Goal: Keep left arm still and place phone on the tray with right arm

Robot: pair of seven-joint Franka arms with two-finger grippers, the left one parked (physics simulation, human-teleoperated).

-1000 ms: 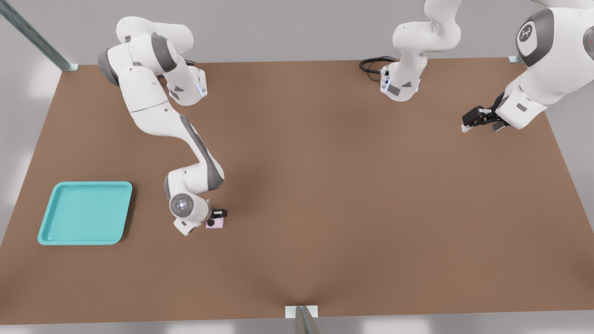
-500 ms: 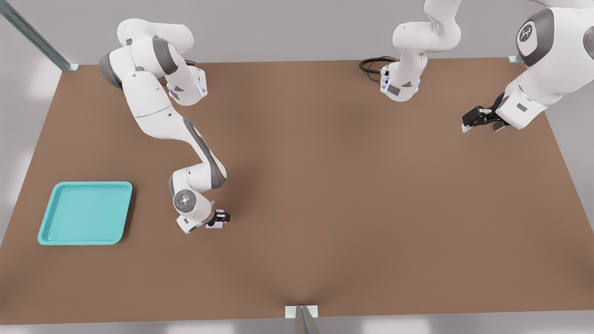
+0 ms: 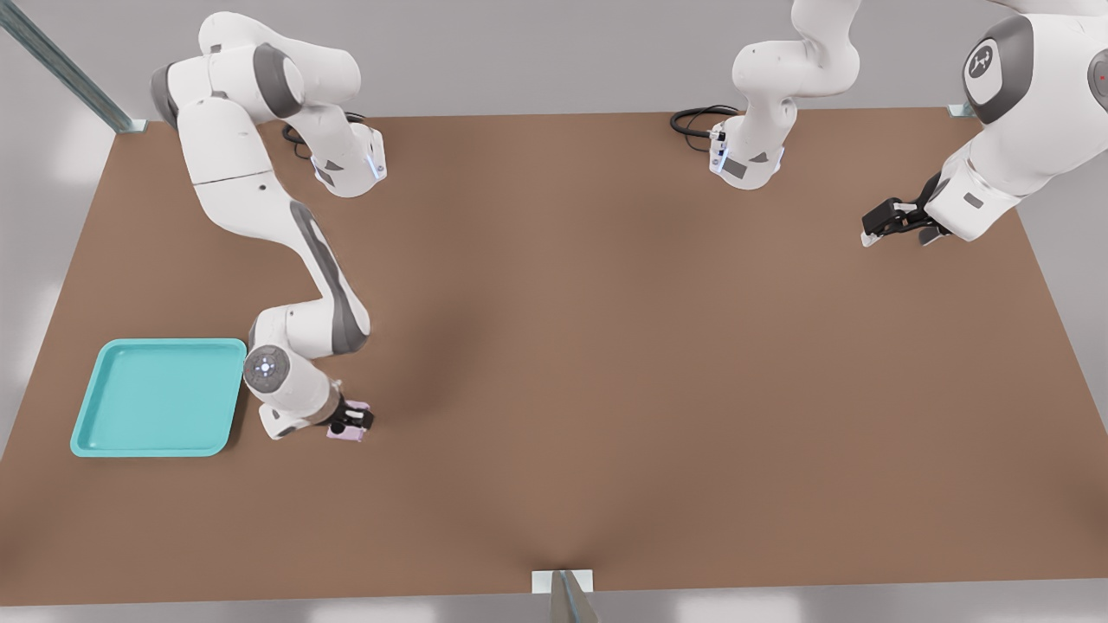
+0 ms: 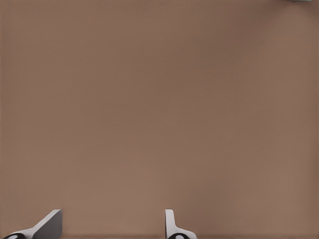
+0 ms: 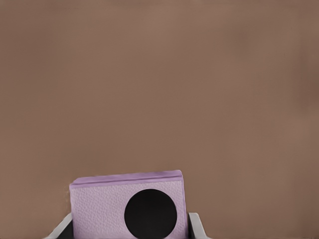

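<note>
The pale lilac phone (image 3: 349,435) is clamped in my gripper (image 3: 353,420), which is shut on it above the brown table. They hang to the front view's right of the turquoise tray (image 3: 156,396), roughly one tray width from its near corner. The right wrist view shows the phone (image 5: 99,209) with one black round lens, a white fingertip (image 5: 195,226) pressed against each side. My right arm (image 3: 286,285) bends down from its base at the table's far side. The tray holds nothing.
The brown table (image 3: 606,346) spreads wide around the gripper. A black cable (image 3: 697,118) lies by the far arm base. A metal bracket (image 3: 563,588) sits at the table's near edge, and a post (image 3: 69,73) slants at the far left corner.
My gripper closed on the phone, lifted it and carried it to the front view's left, toward the tray. The elbow swung left with it.
</note>
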